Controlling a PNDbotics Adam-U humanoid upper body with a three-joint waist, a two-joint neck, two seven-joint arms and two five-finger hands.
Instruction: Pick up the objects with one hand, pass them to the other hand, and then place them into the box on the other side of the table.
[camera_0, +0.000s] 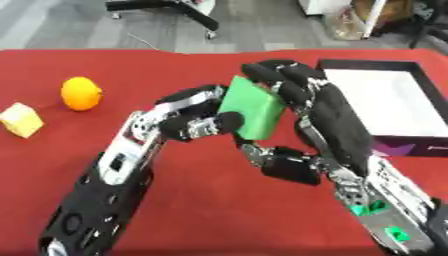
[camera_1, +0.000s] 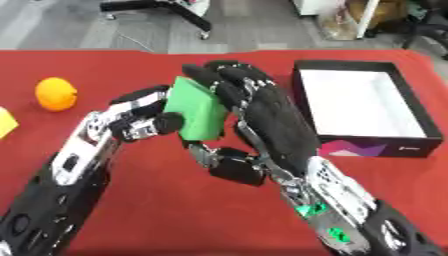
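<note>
Between my two hands I see the green block (camera_0: 252, 107): left hand (camera_0: 194, 120) pinches its near side, right hand (camera_0: 319, 112) curls over its far edge. Right of them, the box (camera_1: 411, 147) carries unreadable marking.

Matt red cloth (camera_0: 219, 210) covers the table; the green block (camera_1: 199, 112) looks like smooth foam, perhaps.

Block (camera_0: 252, 107) btwn hands, box (camera_1: 411, 140) right.
</note>
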